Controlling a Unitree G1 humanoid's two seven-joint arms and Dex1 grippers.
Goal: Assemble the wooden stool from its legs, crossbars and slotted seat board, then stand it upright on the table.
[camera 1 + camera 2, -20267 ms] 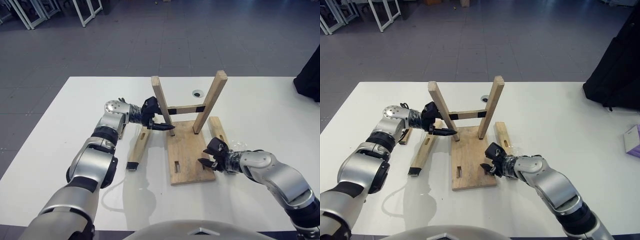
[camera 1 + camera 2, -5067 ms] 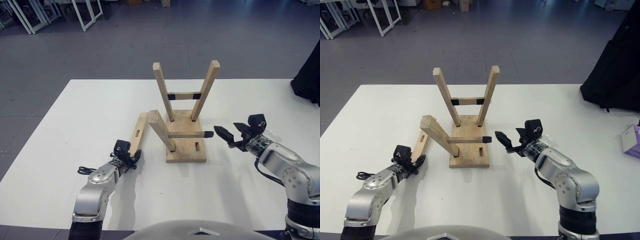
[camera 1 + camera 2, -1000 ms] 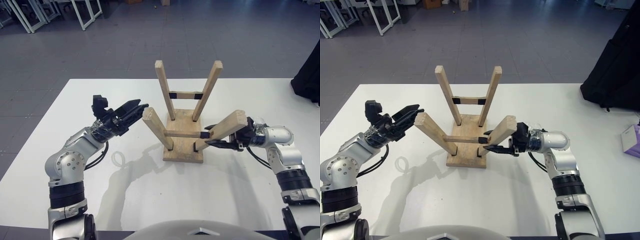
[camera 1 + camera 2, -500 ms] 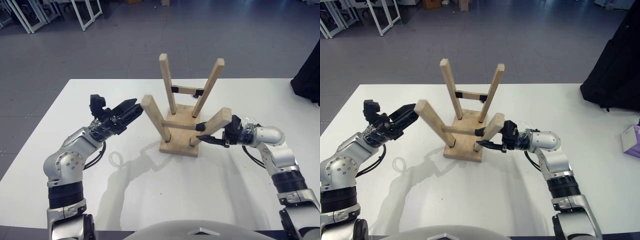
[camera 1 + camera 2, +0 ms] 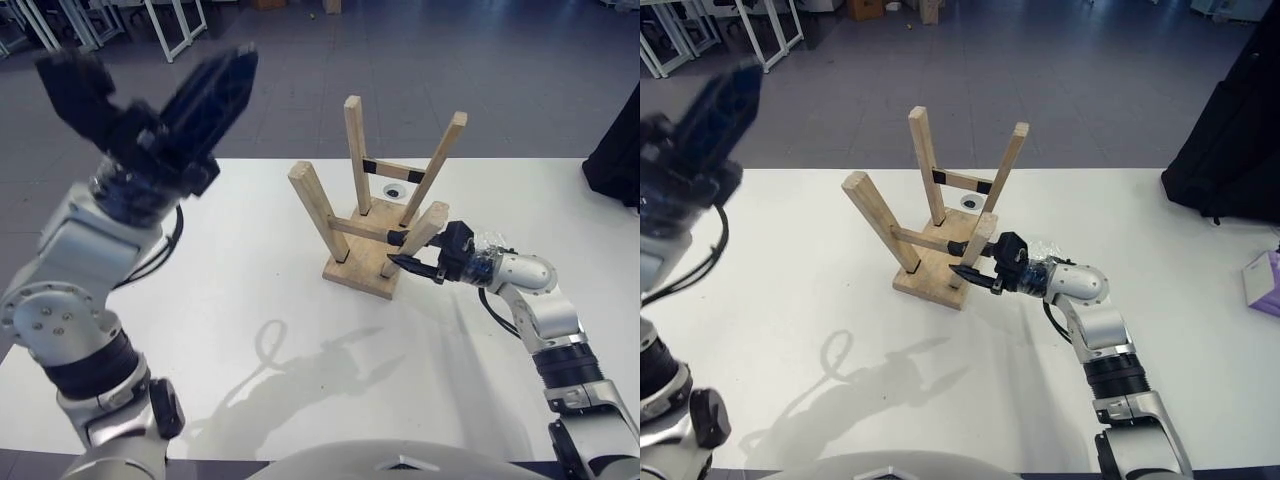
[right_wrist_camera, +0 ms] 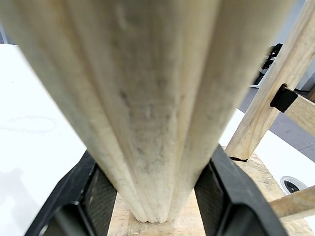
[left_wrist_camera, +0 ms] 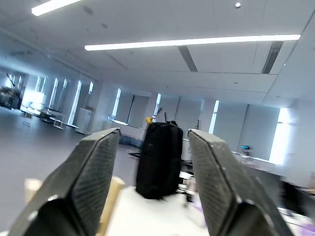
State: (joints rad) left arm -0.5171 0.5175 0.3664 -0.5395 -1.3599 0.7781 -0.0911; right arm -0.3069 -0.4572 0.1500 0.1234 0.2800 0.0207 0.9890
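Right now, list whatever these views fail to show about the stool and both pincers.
- Left pincer: blurred in the head views, outline only.
- Board slots: head views, hidden under the legs.

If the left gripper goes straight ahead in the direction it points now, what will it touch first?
Nothing near, it seems. The open left gripper points over the stool, and a leg top lies below its line. Far ahead is a black bag, but depth is unclear.
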